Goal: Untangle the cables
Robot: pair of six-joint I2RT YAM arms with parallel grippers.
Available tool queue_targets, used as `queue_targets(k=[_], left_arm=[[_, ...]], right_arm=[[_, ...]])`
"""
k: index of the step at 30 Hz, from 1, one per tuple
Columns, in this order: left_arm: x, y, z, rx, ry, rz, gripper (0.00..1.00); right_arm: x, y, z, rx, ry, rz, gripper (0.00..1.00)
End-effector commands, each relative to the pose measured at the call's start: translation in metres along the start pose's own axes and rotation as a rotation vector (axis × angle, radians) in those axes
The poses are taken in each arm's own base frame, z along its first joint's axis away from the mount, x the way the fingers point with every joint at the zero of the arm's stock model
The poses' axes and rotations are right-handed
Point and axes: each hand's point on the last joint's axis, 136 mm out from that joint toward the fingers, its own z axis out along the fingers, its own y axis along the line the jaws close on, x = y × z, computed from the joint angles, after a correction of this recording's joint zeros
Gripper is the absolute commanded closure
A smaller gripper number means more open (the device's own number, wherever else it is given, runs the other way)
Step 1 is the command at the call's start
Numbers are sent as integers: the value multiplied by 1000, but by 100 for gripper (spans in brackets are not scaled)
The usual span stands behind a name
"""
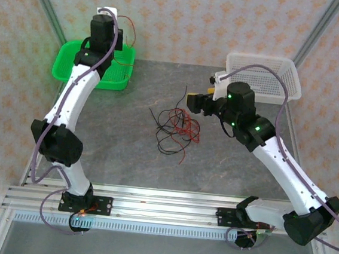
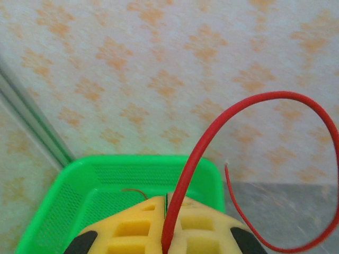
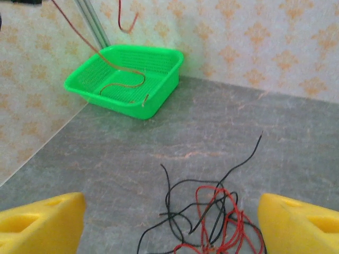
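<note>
The cables [image 1: 175, 127] lie in a loose tangle of thin red and black strands mid-table. My right gripper [image 1: 198, 91] hovers just right of and behind the tangle. In the right wrist view this gripper [image 3: 169, 225] is open, its yellow fingers [image 3: 39, 225] wide apart, with the red loops [image 3: 199, 189] and black strands [image 3: 167, 188] on the table between and ahead of them. My left gripper [image 2: 169, 214] is raised over the green basket [image 2: 106, 174], shut on one red wire [image 2: 254, 100] that arcs up and curls back down. The same gripper [image 1: 108, 13] is at the far left.
The green basket [image 1: 96, 72] sits at the back left and holds a thin red strand [image 3: 124, 84]. A white basket [image 1: 264, 76] stands at the back right, behind my right arm. Patterned walls enclose the table on three sides.
</note>
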Motion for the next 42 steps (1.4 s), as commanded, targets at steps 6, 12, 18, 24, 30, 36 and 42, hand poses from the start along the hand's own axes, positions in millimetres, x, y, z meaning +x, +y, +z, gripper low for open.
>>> queue_targets(k=[6,12,18,24,30,36,42], left_arm=[[-7,58,70,-174,-45,18,100],[41,77,130,-170,27,-17,100],[110,78,174,-171,149,-22,100],[163,76,193,-143,262,-77,93],[156,61,187,-54,264,-139,33],[113,53,165,39,207,-192,1],[63,52,132,98,120,-254,1]], right_arm=[[10,1,-1,-25,-16,85,18],[22,1,10,-22,22,101,19],[33,-3,26,-6,69,111,19],[47,-8,39,24,108,128,19],[72,-18,56,90,177,172,20],[100,-29,76,180,248,233,24],[128,-35,102,234,310,328,33]])
